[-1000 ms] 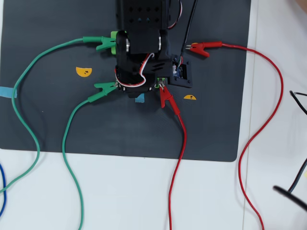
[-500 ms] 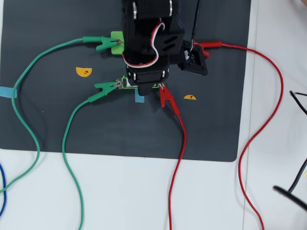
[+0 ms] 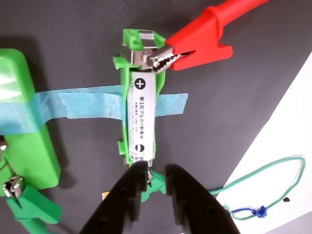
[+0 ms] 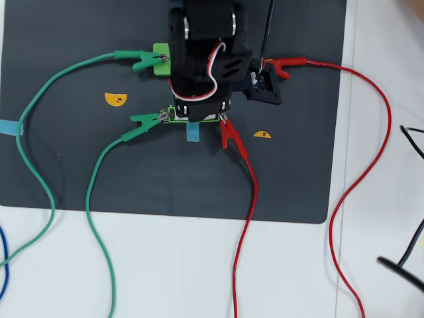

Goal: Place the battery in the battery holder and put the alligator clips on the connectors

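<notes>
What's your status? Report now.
Gripper empty, fingers slightly apart above holder's end. Battery seated in battery holder. Red clip biting top tab. Nothing blocking.

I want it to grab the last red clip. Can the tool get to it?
Probably yes. The loose red clip lies on the mat beside the arm, with nothing lying on it, and the tool holds nothing.

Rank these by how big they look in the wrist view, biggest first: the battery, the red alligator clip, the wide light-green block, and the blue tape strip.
1. Light-green block, though cut off at the edge
2. Blue tape strip
3. Red alligator clip and battery: too close to rank
</notes>
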